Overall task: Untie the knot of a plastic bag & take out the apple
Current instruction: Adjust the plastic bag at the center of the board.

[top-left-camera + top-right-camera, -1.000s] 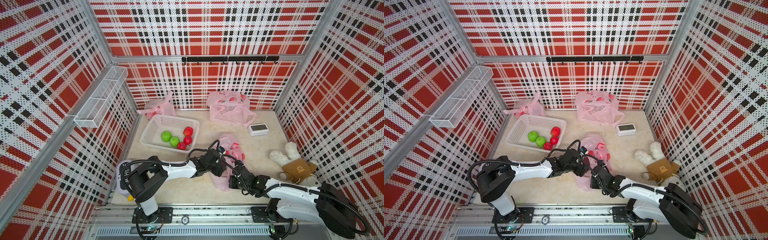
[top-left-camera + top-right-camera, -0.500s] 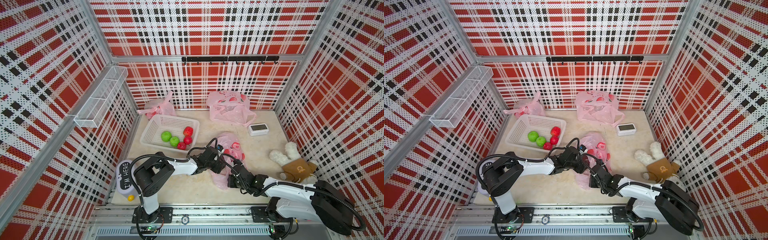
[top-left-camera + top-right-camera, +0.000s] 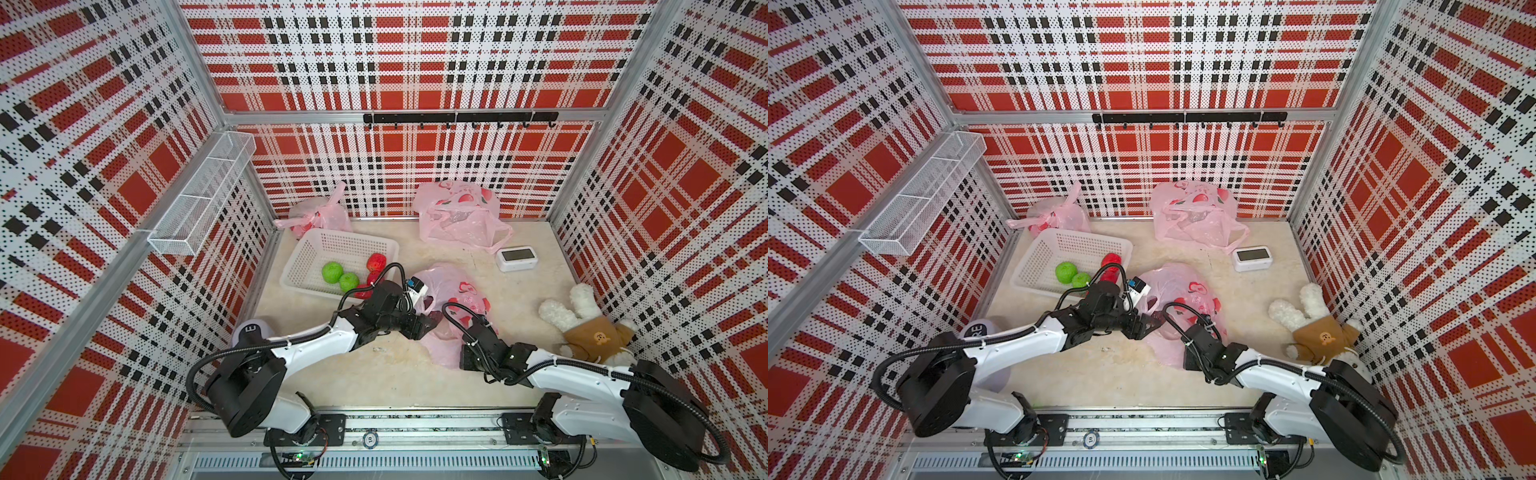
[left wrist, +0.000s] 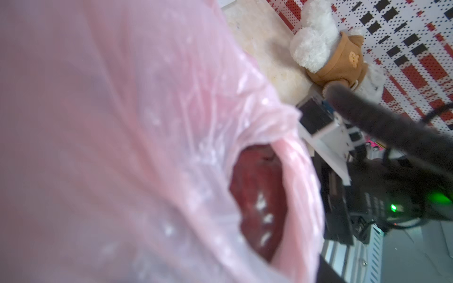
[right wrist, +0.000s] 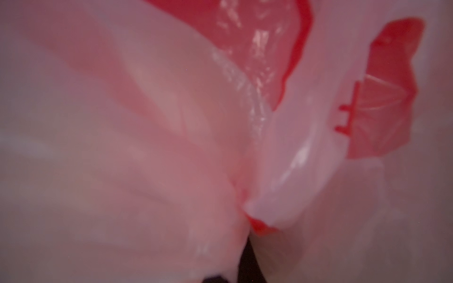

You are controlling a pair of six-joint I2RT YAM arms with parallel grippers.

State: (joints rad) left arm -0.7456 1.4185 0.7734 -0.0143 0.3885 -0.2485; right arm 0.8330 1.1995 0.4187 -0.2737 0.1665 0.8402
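The right gripper (image 3: 473,330) has its jaws squeezed together on a fold of the pink plastic bag (image 3: 453,286). In the right wrist view the film bunches to a tight point just ahead of the dark fingers (image 5: 250,259). The left gripper (image 3: 422,326) is nosed into the bag's mouth from the other side. Its tips are lost in the plastic, so I can't tell whether they stand apart or together. In the left wrist view the mouth gapes, and a dark red apple (image 4: 255,196) sits just inside it.

The bag lies just to the right of the white basket (image 3: 320,253), off the basket's near right corner. In the basket are two green fruits (image 3: 332,272) and a few red fruits (image 3: 376,262), gathered toward that same corner. A small knotted pink bag (image 3: 318,214) sits right behind the basket against the back wall. A larger pink bag (image 3: 457,220) slumps well to the basket's right, also at the back wall. A little white clock (image 3: 517,258) stands further right of the basket, beyond the worked bag. A plush rabbit (image 3: 582,328) lies farthest from the basket, by the right wall. A grey round thing (image 3: 253,330) is on the basket's near side, partly behind the left arm.
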